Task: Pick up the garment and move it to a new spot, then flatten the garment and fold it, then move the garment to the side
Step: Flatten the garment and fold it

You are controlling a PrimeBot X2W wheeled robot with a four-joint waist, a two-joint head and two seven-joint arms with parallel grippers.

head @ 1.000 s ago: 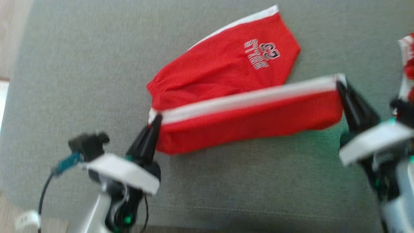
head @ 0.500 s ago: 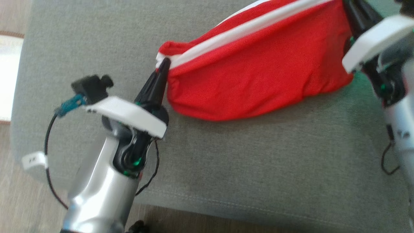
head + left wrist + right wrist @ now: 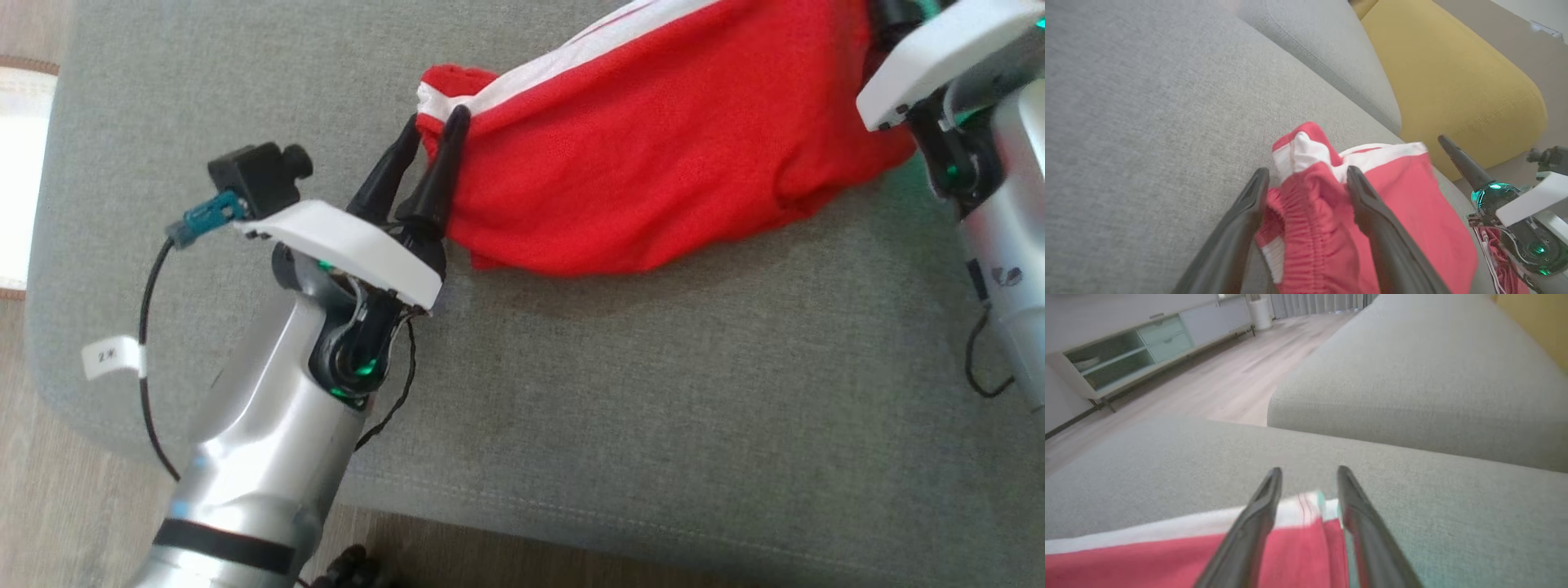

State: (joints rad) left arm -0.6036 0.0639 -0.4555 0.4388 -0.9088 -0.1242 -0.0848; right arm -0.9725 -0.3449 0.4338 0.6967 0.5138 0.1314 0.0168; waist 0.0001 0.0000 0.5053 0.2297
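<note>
Red cloth w/ a white side stripe: the garment (image 3: 653, 163) lies doubled over on the grey cushion (image 3: 571, 425), toward the cushion's far edge in the head view. A sec ago we had both grippers pinched shut on the striped edge, holding it taut above the cushion. Now that edge is laid across the other half and both grips are letting go. The head camera has shifted too, so the garment's apparent slide up the view is partly ours, not the cloth's. Our reading: fold step done or nearly so, release under way. What's left is prob. a tidy-up, then moving the garment to the cushion's side.

Left gripper (image 3: 1307, 173): fingers spread wide, straddling the gathered waistband corner, which bulges up btw them. The cloth brushes their inner faces but nothing is clamped.

Right gripper (image 3: 1308, 470): fingers parted too, narrower than the left, w/ the end of the white stripe lying btw them, low on the cushion. It's blurred there, but the gap looks too wide for a pinch on thin fabric, so no hold as far as we can tell.

Risk: the waistband corner may snag a finger when we back off the cushion.
</note>
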